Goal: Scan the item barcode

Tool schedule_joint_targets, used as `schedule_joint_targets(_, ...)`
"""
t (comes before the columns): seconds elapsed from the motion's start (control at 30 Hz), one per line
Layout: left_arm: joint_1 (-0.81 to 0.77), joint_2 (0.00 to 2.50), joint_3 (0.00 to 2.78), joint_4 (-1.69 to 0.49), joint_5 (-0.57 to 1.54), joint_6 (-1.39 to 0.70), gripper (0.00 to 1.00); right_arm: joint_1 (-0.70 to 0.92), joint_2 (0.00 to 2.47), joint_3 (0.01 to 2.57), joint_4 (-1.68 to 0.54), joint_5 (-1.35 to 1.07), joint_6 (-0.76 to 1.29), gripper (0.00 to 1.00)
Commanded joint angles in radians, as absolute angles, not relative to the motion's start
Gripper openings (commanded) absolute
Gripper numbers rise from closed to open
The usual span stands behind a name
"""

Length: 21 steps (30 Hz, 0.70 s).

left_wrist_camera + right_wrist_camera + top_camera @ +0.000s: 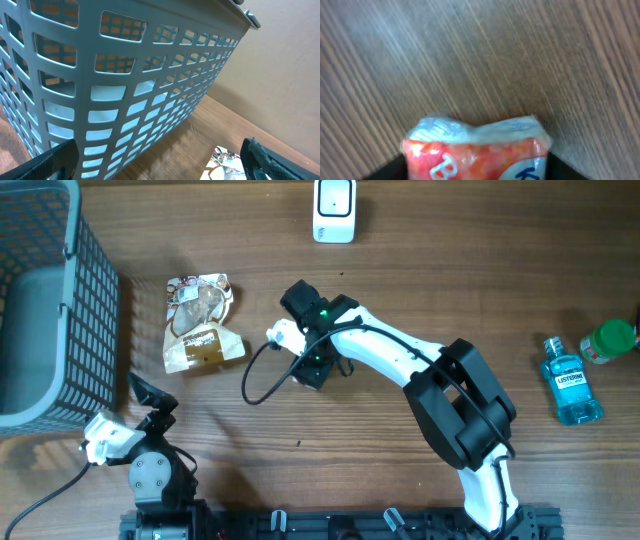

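A red and orange plastic packet [475,155] with a clear blue-white sealed top lies on the wooden table. It fills the gap between the dark fingers of my right gripper [476,170], which stand on both sides of it without gripping it yet. From overhead the right gripper [311,366] sits mid-table and hides the packet. A white barcode scanner [334,210] stands at the far edge, well beyond it. My left gripper [150,396] is open near the front left, beside the basket, with nothing in it; its fingers [55,162] frame the left wrist view.
A grey lattice basket [40,300] fills the left side and looms close in the left wrist view [125,75]. A brown and white snack bag [200,325] lies beside it. A blue mouthwash bottle [572,380] and a green-capped bottle [608,340] lie at the right.
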State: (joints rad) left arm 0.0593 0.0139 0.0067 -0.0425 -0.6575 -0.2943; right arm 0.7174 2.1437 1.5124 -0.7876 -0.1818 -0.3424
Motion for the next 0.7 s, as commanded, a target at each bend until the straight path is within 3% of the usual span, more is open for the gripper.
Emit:
schedule_joint_targets(0.0,0.064,0.007,0.006,-0.050,-0.664,-0.293,1.00,0.709,2.235,1.473,-0.799,-0.145,-0.072,0.74)
schedule_joint_targets(0.4,0.064,0.007,0.006,-0.049,-0.664,-0.293,1.00,0.696,2.234,1.585,-0.952,-0.294,0.636,0.68)
schedule_joint_targets(0.67,0.064,0.007,0.006,-0.049,-0.664,-0.293,1.00,0.633,2.234,1.593,-0.912,-0.800,0.789,0.64)
